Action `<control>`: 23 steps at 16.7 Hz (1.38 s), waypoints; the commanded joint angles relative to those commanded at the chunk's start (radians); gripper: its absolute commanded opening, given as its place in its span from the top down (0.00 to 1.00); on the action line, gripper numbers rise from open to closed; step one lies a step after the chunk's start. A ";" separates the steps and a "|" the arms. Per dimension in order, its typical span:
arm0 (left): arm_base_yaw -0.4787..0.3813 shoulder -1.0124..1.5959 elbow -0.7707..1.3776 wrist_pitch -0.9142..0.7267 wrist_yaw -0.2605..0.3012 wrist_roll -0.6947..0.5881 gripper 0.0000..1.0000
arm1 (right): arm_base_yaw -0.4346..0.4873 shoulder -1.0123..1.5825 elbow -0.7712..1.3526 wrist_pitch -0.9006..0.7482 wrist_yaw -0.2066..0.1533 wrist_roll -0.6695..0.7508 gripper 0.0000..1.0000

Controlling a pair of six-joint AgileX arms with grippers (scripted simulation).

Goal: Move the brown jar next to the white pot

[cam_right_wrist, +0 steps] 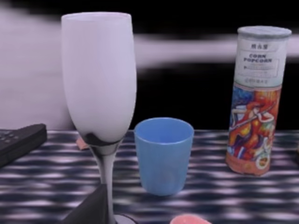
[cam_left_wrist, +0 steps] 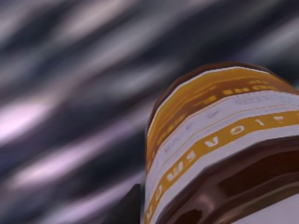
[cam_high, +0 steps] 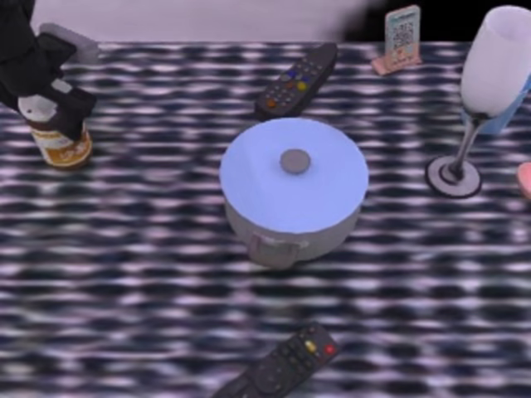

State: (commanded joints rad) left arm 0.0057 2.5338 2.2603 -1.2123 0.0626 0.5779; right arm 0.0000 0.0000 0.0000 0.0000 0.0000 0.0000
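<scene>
My left hand [cam_high: 51,106] is clamped on the brown jar [cam_high: 61,147] at the desk's far left (grasp step), so next I carry it right, beside the white pot [cam_high: 294,189].

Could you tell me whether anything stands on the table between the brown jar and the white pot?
Nothing visible does. The brown jar, under the left gripper, has only bare patterned table between it and the white pot.
</scene>
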 joint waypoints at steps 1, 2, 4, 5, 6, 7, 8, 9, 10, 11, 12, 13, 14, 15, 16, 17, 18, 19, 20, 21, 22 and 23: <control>0.000 0.000 0.000 0.000 0.000 0.000 0.68 | 0.000 0.000 0.000 0.000 0.000 0.000 0.00; 0.000 0.000 0.000 0.000 0.000 0.000 0.75 | 0.000 0.000 0.000 0.000 0.000 0.000 0.00; 0.000 0.000 0.000 0.000 0.000 0.000 0.90 | 0.000 0.000 0.000 0.000 0.000 0.000 0.00; 0.000 0.000 0.000 0.000 0.000 0.000 0.98 | 0.000 0.000 0.000 0.000 0.000 0.000 0.00; 0.000 0.000 0.000 0.000 0.000 0.000 1.00 | 0.000 0.000 0.000 0.000 0.000 0.000 0.00; 0.000 0.000 0.000 0.000 0.000 0.000 1.00 | 0.000 0.000 0.000 0.000 0.000 0.000 0.00; 0.000 0.000 0.000 0.000 0.000 0.000 1.00 | 0.000 0.000 0.000 0.000 0.000 0.000 0.00; 0.000 0.000 0.000 0.000 0.000 0.000 1.00 | 0.000 0.000 0.000 0.000 0.000 0.000 0.00; 0.000 0.000 0.000 0.000 0.000 0.000 1.00 | 0.000 0.000 0.000 0.000 0.000 0.000 0.00; 0.000 0.000 0.000 0.000 0.000 0.000 1.00 | 0.000 0.000 0.000 0.000 0.000 0.000 0.00; 0.000 0.000 0.000 0.000 0.000 0.000 1.00 | 0.000 0.000 0.000 0.000 0.000 0.000 0.00; 0.000 0.000 0.000 0.000 0.000 0.000 1.00 | 0.000 0.000 0.000 0.000 0.000 0.000 0.00; -0.001 -0.001 0.000 0.000 0.000 0.002 1.00 | 0.000 0.000 0.000 0.000 0.000 0.000 0.00; 0.000 -0.003 -0.003 0.000 0.000 0.001 1.00 | 0.000 0.000 0.000 0.000 0.000 0.000 0.00; 0.001 -0.016 -0.015 -0.001 -0.001 0.001 1.00 | 0.000 0.000 0.000 0.000 0.000 0.000 0.00; 0.003 -0.040 -0.038 -0.003 -0.002 0.001 1.00 | 0.000 0.000 0.000 0.000 0.000 0.000 0.00; 0.004 -0.073 -0.069 -0.007 -0.002 0.001 1.00 | 0.000 0.000 0.000 0.000 0.000 0.000 0.00; 0.006 -0.115 -0.106 -0.011 -0.003 0.002 1.00 | 0.000 0.000 0.000 0.000 0.000 0.000 0.00; 0.008 -0.162 -0.148 -0.016 -0.003 0.003 1.00 | 0.000 0.000 0.000 0.000 0.000 0.000 0.00; 0.011 -0.214 -0.192 -0.021 -0.004 0.003 1.00 | 0.000 0.000 0.000 0.000 0.000 0.000 0.00; 0.014 -0.269 -0.238 -0.027 -0.004 0.004 1.00 | 0.000 0.000 0.000 0.000 0.000 0.000 0.00; 0.017 -0.323 -0.283 -0.032 -0.004 0.005 1.00 | 0.000 0.000 0.000 0.000 0.000 0.000 0.00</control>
State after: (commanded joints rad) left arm 0.0228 2.2108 1.9769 -1.2448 0.0584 0.5825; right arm 0.0000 0.0000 0.0000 0.0000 0.0000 0.0000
